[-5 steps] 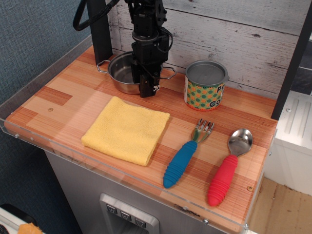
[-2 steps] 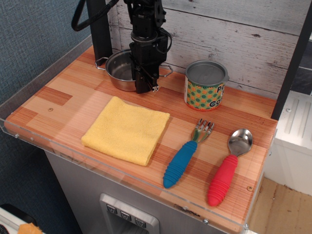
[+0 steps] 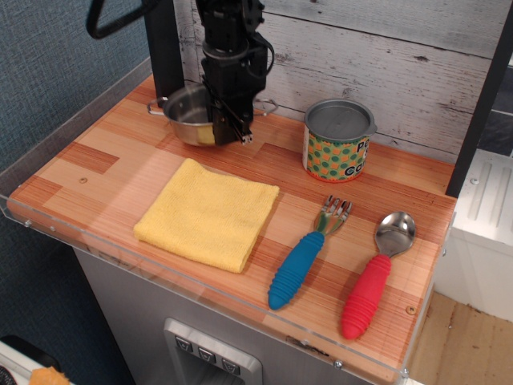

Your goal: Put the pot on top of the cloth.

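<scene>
Fingers [image 3: 230, 128] of the black arm pointed down at the near rim of the pot [image 3: 187, 115], closed on that rim as far as the view showed; the tips were partly hidden against the metal. Pot sat at the back left of the wooden desk [image 3: 104, 160], tilted, its near edge seemingly raised off the surface. One wire loop handle stuck out on the pot's left, another showed to the right of the arm. Yellowish reflection visible on the pot's lower wall.

Cloth [image 3: 207, 212] lay flat in front of the pot, toward the front of the desk, apart from it, with nothing on it.

Patterned tin can [image 3: 338, 140] stood upright to the right of the pot, near the plank wall. Blue-handled fork [image 3: 303, 257] and red-handled spoon [image 3: 374, 277] lay side by side at front right, well clear of the cloth.
</scene>
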Tool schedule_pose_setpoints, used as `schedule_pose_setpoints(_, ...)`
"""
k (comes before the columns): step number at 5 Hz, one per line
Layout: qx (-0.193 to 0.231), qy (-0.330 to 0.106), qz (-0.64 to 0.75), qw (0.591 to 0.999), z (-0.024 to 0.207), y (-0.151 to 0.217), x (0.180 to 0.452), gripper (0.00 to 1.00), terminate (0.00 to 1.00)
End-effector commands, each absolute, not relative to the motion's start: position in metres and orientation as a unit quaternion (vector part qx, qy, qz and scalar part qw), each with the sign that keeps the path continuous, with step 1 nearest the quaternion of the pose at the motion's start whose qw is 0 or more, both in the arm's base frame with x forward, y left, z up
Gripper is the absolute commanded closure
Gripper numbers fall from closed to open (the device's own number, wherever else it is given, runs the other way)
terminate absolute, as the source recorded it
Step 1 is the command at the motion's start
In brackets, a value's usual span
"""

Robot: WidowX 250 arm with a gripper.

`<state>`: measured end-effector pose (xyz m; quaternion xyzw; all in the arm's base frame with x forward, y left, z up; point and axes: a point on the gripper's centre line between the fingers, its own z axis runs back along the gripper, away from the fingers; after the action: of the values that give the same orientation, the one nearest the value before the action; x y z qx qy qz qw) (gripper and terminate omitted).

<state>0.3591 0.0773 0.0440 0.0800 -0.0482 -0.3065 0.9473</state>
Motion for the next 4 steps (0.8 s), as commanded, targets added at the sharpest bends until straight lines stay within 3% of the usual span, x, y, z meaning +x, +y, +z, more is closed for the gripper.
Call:
schedule_pose_setpoints(1, 0.135, -0.082, -0.291, 0.943, 0.098, 0.071, 0.353, 1.0, 0.0)
schedule_pose_setpoints(4, 0.127, -0.099, -0.265, 0.951, 0.121, 0.05, 0.291, 1.0, 0.0)
